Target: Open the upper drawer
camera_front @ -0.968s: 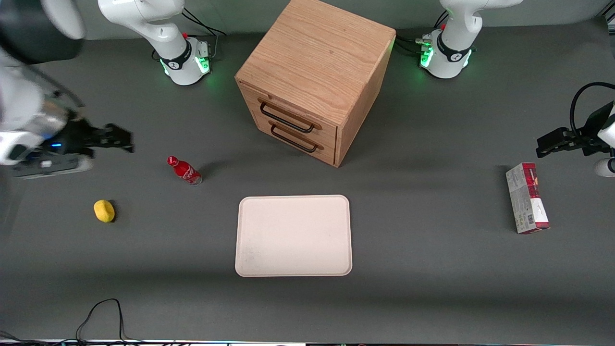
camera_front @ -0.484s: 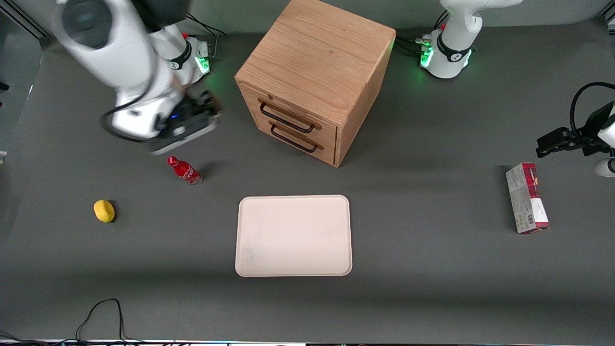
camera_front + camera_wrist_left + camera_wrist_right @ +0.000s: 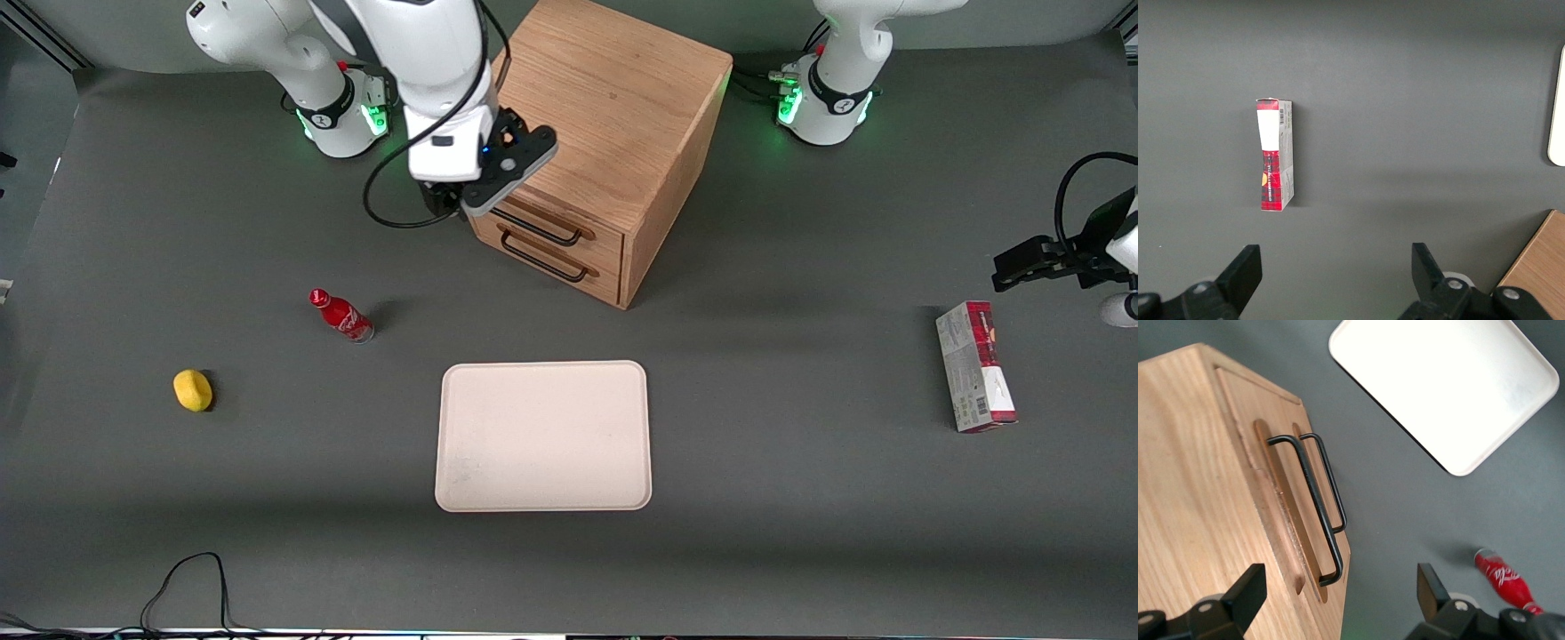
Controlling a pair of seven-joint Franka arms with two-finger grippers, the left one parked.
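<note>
Hovering above the cabinet's (image 3: 605,116) front corner toward the working arm's end of the surface (image 3: 800,498), the hand (image 3: 1338,603) spreads its fingers wide to straddle the shut upper drawer's (image 3: 569,218) black handle (image 3: 1308,503).

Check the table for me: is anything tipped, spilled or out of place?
Nothing stands out. The hand, fingers open, hovers beside the upper drawer, which is shut; red bottle stands upright.
</note>
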